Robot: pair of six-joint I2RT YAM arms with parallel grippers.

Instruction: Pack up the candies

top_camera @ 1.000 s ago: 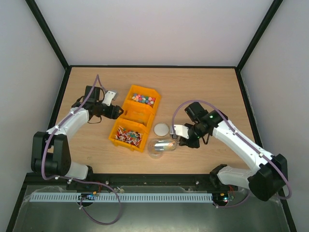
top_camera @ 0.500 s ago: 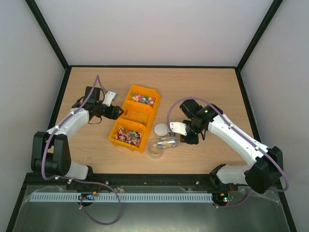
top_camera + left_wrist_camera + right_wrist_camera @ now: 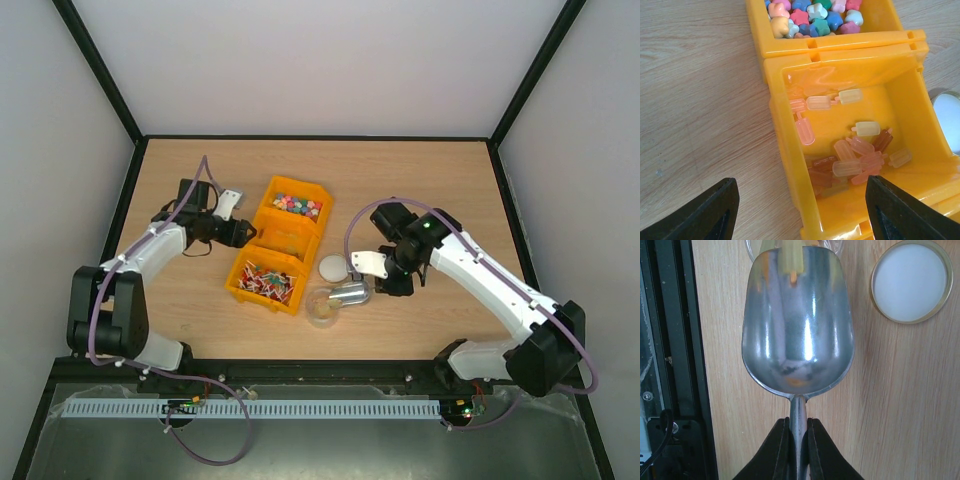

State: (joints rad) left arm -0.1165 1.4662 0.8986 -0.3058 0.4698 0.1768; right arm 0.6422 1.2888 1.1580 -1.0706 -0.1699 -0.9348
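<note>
Tool: metal scoop (image 3: 797, 330), handle end near, tip over the mouth of a clear jar (image 3: 322, 309). White round lid (image 3: 910, 281) lies flat on the wooden table (image 3: 880, 405) just beside the scoop's bowl. Row of yellow bins (image 3: 290, 232) sits past the lid, off the tip end.

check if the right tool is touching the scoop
Touching. The right wrist view shows the right tool clamped on the scoop handle with no gap.

No text, label, brand, number or sign can be read anywhere: none is found on the yellow plastic bins (image 3: 840, 52), the shiny metal scoop (image 3: 797, 325) or the round white gold-rimmed lid (image 3: 910, 280).
</note>
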